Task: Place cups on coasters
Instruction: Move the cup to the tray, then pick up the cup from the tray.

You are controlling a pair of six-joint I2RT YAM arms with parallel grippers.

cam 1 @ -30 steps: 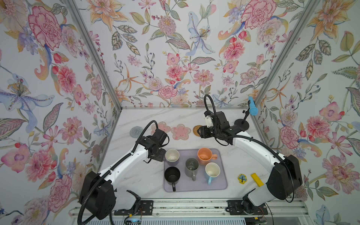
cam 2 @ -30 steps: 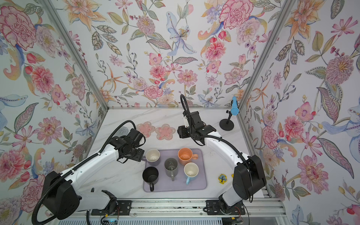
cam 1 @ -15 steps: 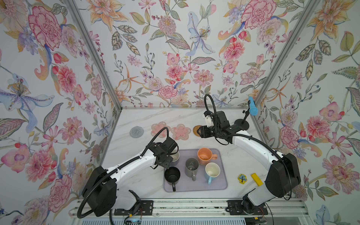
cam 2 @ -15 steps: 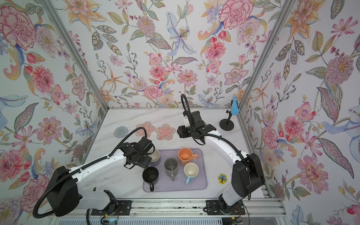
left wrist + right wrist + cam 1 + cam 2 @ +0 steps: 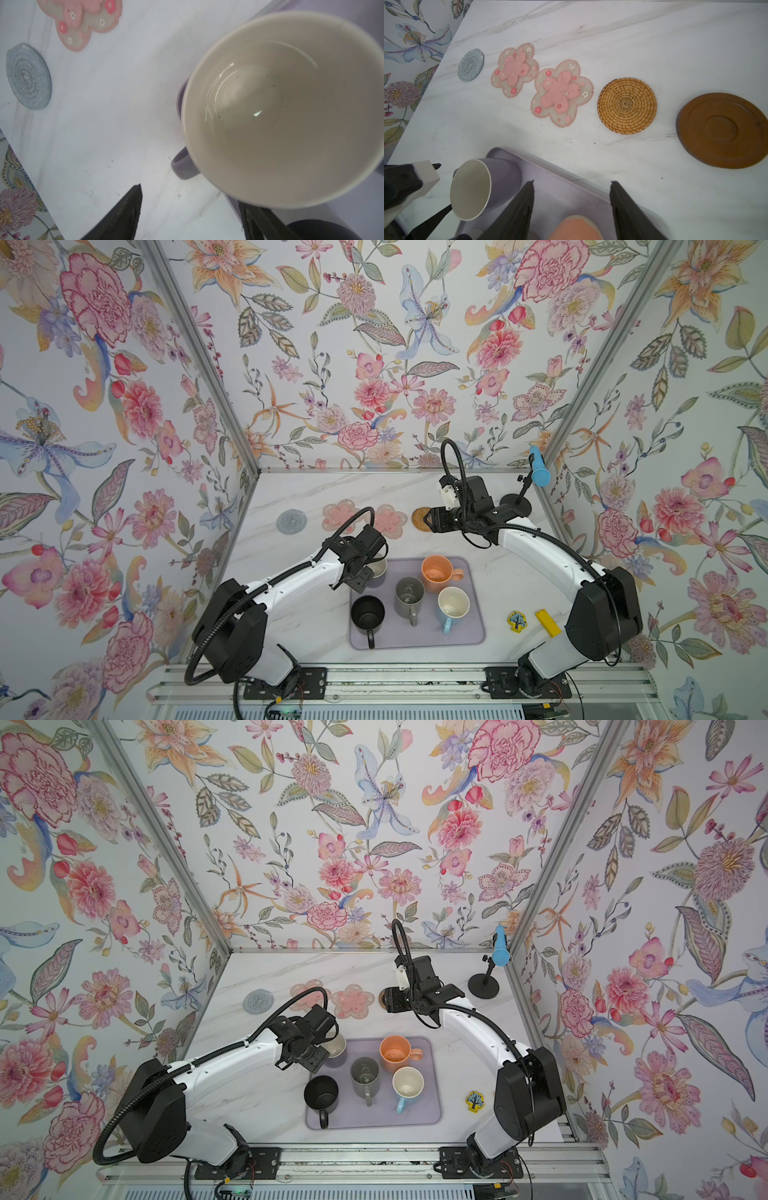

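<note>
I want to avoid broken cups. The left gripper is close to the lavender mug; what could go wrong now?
1. The open left gripper hangs near the handle of the lavender mug; a poor grip could tip it.
2. The black mug stands close by; a finger might knock it.

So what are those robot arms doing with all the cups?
They are meant to set cups on coasters. All five cups stand on the purple mat, and none is on a coaster yet. The left gripper is open right by the lavender cup, near its handle, not gripping it. The right gripper is open and empty, near the rattan coaster. The five coasters lie bare in a row behind the mat.
</note>
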